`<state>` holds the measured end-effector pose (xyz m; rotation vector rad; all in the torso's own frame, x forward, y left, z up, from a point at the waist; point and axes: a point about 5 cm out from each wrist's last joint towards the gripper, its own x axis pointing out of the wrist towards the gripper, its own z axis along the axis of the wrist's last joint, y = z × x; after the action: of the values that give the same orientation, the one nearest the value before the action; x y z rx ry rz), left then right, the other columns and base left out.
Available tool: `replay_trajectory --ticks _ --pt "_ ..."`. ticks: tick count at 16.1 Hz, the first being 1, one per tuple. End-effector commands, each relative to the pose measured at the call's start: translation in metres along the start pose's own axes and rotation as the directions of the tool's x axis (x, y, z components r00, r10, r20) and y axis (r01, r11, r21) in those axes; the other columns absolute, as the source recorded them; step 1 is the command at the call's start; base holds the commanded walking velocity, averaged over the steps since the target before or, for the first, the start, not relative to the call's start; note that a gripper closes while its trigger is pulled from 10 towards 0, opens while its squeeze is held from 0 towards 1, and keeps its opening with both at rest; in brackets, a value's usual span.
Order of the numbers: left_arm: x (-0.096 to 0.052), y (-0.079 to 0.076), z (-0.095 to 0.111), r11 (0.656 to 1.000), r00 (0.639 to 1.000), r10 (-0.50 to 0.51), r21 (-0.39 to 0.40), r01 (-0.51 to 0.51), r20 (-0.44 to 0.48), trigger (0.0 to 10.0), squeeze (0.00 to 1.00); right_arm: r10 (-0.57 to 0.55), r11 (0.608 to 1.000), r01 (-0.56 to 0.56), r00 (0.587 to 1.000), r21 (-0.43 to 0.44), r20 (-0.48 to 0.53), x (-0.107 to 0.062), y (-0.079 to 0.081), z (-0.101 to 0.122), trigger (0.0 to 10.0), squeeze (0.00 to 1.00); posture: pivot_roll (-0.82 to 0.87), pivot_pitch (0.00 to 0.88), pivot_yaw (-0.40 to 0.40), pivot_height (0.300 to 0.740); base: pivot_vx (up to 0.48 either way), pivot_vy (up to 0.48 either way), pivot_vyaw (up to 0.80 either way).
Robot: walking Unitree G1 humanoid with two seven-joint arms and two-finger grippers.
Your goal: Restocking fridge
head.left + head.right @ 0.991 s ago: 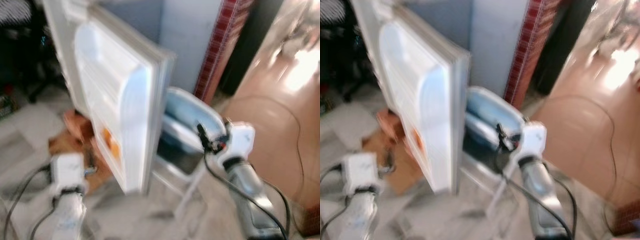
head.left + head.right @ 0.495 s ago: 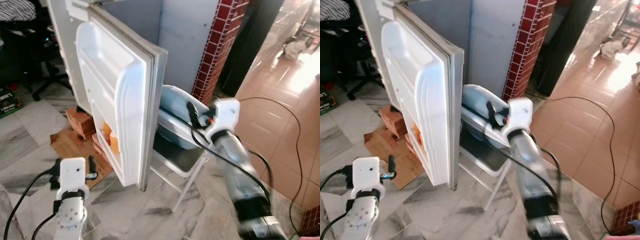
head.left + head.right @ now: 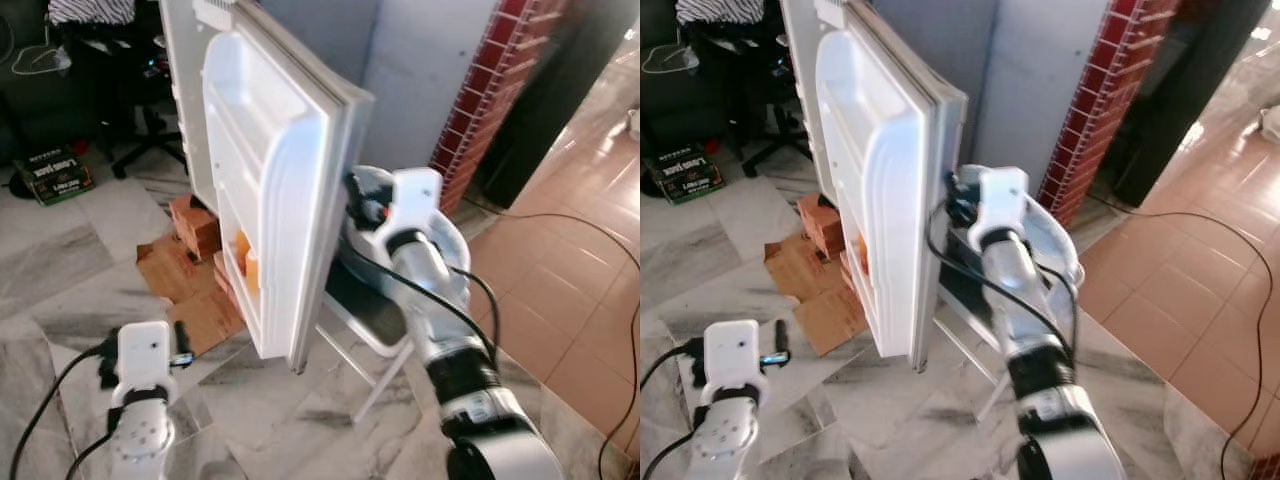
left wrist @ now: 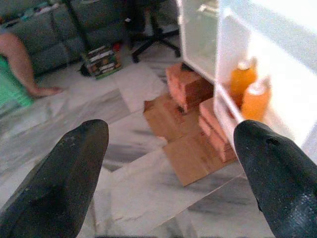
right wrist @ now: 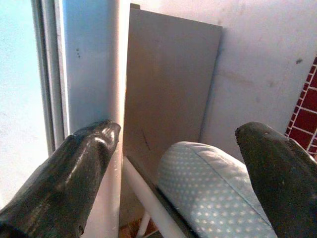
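A: Key relation? Where's the door from the tool?

B: White fridge door (image 3: pixel 275 190) stands swung out, edge-on to the robot, long axis vertical. Right gripper (image 5: pixel 178 163) is raised to the door's outer free edge, on the side away from the shelves. Right arm is clearly nearer; the door lies to the gripper's left, very close, contact not clear.

A: Fingers?

B: Right ones spread wide, nothing between them. One black finger (image 5: pixel 74 173) sits just beside the pale door edge, the other over a blue dotted tub (image 5: pixel 213 193) on a folding metal chair (image 3: pixel 375 330) behind the door.

A: Left?

B: Left gripper (image 4: pixel 168 168) is well above the grey marble floor (image 3: pixel 60 290), also splayed and empty, well apart from the door. Moving, I'd say.

A: Stock?

B: Two orange bottles (image 4: pixel 250 89) in the door's lower shelf. Head view only gives an orange patch there; left wrist view shows caps and both bottles upright, plus red bricks (image 4: pixel 190 84) and flattened brown cardboard (image 4: pixel 188 148) under the fridge.

A: And right wrist view adds?

B: The gap between door edge and grey wall (image 5: pixel 257 59), hidden from the head cameras by the arm. Likely next move: push or hook that edge, so the left finger's side matters.
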<state>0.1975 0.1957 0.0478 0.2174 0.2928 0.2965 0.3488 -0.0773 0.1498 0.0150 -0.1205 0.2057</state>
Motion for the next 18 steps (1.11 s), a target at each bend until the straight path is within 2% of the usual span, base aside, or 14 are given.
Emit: replay_trajectory --ticks 1,3,5,6,7,8,9,10,11,12,14,15,16,18 --pt "0.002 -0.001 0.005 1.000 1.000 0.003 -0.001 -0.003 0.012 10.0 0.00 0.043 0.999 -0.042 0.999 -0.019 0.013 0.009 0.015 0.006 10.0 0.00 0.22 0.000 -0.085 0.740 0.000 0.000 0.00" --pt "0.001 -0.002 0.005 1.000 1.000 0.001 -0.003 -0.001 0.010 10.0 0.00 0.133 0.988 -0.133 0.991 0.076 0.006 0.014 0.034 0.009 10.0 0.00 0.23 0.000 -0.089 0.740 0.000 0.000 0.00" --pt "0.001 -0.002 0.004 1.000 1.000 0.001 -0.005 -0.001 0.003 10.0 0.00 0.371 0.891 -0.375 0.926 0.254 0.065 0.007 0.069 0.021 10.0 0.00 0.23 0.000 -0.089 0.740 0.000 0.000 0.00" --pt "0.001 -0.002 0.004 1.000 1.000 0.000 -0.006 0.000 0.001 10.0 0.00 0.511 0.767 -0.525 0.848 0.368 0.143 -0.005 0.086 0.034 10.0 0.00 0.23 0.000 -0.091 0.740 0.000 0.000 0.00" --pt "0.001 -0.003 0.004 1.000 1.000 -0.003 -0.005 0.003 -0.001 10.0 0.00 0.651 0.595 -0.694 0.712 0.407 0.263 -0.026 0.097 0.058 10.0 0.00 0.23 0.000 -0.091 0.740 0.000 0.000 0.00" --pt "0.001 -0.002 0.004 1.000 1.000 -0.004 -0.004 0.004 -0.003 10.0 0.00 0.691 0.528 -0.751 0.651 0.396 0.314 -0.037 0.093 0.074 10.0 0.00 0.24 0.000 -0.090 0.740 0.000 0.000 0.00" --pt "0.001 -0.002 0.003 1.000 1.000 -0.004 -0.004 0.004 -0.010 10.0 0.00 0.695 0.506 -0.767 0.633 0.394 0.341 -0.042 0.085 0.084 10.0 0.00 0.23 0.000 -0.087 0.740 0.000 0.000 0.00" --pt "0.002 -0.003 0.002 1.000 1.000 -0.013 0.000 0.013 -0.014 10.0 0.00 0.623 0.677 -0.652 0.755 0.341 0.208 -0.027 0.063 0.056 10.0 0.00 0.23 0.000 -0.088 0.740 0.000 0.000 0.00" --pt "0.002 -0.004 0.002 1.000 1.000 -0.017 0.002 0.017 -0.013 10.0 0.00 0.622 0.694 -0.644 0.762 0.323 0.182 -0.025 0.059 0.048 10.0 0.00 0.23 0.000 -0.088 0.740 0.000 0.000 0.00" --pt "0.002 -0.005 0.004 1.000 1.000 -0.022 0.008 0.023 -0.010 10.0 0.00 0.604 0.776 -0.581 0.797 0.246 -0.020 -0.021 0.035 0.003 10.0 0.00 0.24 0.000 -0.087 0.740 0.000 0.000 0.00" --pt "0.001 -0.005 0.004 1.000 1.000 -0.021 0.010 0.021 -0.015 10.0 0.00 0.608 0.794 -0.586 0.770 0.162 -0.194 -0.028 0.014 -0.029 10.0 0.00 0.25 0.000 -0.089 0.740 0.000 0.000 0.00" --pt "-0.002 -0.004 0.003 1.000 1.000 -0.018 0.009 0.018 -0.018 10.0 0.00 0.566 0.820 -0.561 0.766 0.111 -0.305 -0.031 -0.004 -0.044 10.0 0.00 0.25 0.001 -0.090 0.740 0.000 0.000 0.00" --pt "-0.005 -0.003 0.003 1.000 1.000 -0.015 0.008 0.016 -0.024 10.0 0.00 0.454 0.865 -0.502 0.782 0.000 -0.426 -0.030 -0.026 -0.054 10.0 0.00 0.26 0.018 -0.092 0.740 0.000 0.000 0.00" --pt "-0.009 -0.002 0.003 1.000 1.000 -0.016 0.009 0.016 -0.027 10.0 0.00 0.438 0.860 -0.507 0.786 -0.049 -0.436 -0.021 -0.037 -0.051 10.0 0.00 0.26 0.040 -0.089 0.740 0.000 0.000 0.00"
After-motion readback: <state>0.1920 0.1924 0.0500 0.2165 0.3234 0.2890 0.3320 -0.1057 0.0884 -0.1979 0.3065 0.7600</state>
